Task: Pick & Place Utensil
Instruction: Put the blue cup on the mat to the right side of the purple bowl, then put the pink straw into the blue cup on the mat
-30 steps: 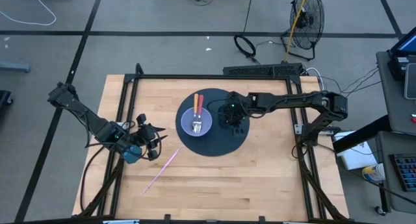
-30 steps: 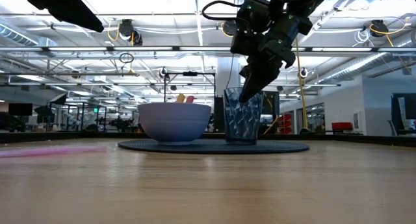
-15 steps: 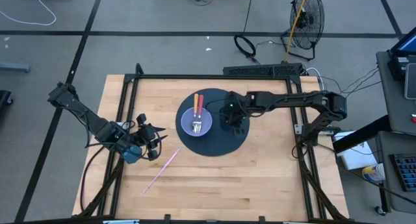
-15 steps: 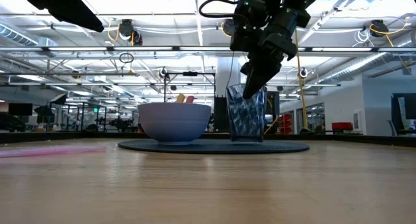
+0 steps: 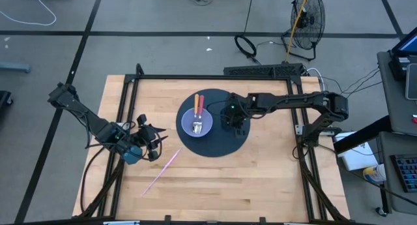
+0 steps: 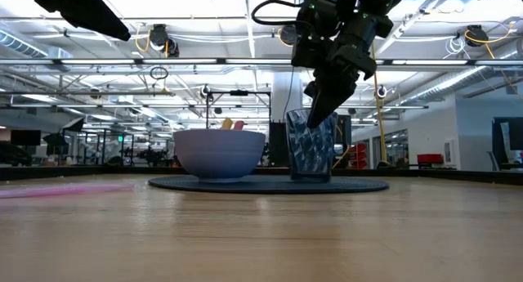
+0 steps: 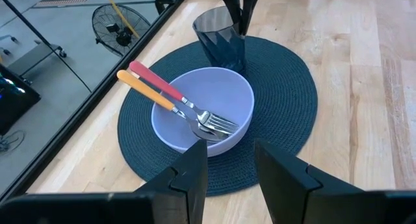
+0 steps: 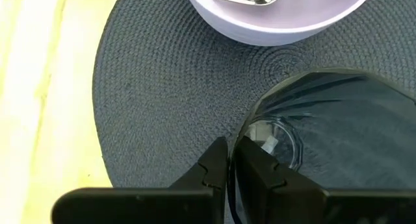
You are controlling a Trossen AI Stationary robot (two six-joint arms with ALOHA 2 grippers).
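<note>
A dark translucent cup [image 6: 310, 147] stands on a round dark mat [image 5: 215, 145], to the right of a lavender bowl [image 5: 195, 126]. My right gripper [image 8: 231, 164] comes down on the cup's rim and is shut on it. Two utensils, one with an orange handle [image 7: 146, 93] and one with a red handle [image 7: 159, 83], lie with their heads in the bowl and their handles over its far rim. A pink utensil [image 5: 163, 169] lies flat on the wood left of the mat. My left gripper [image 7: 227, 175] hovers open over the table left of the mat, near the pink utensil. My right gripper pinches the cup's rim [image 8: 242, 143] on the side facing the table's near edge, with one finger [image 8: 211, 169] outside the wall and the other finger [image 8: 263, 175] inside. The fingers slant down from above and from the table's right. The cup stays about upright, its base at the mat.
A black metal frame [image 5: 130, 88] runs along the table's left, far and right edges. Bare wood lies in front of the mat toward the near edge. Beyond the table stand a fan [image 5: 306, 16] and cables on the floor.
My right gripper, shut on the cup's rim, has shifted a little toward the table's right, and the cup has moved with it, away from the bowl.
</note>
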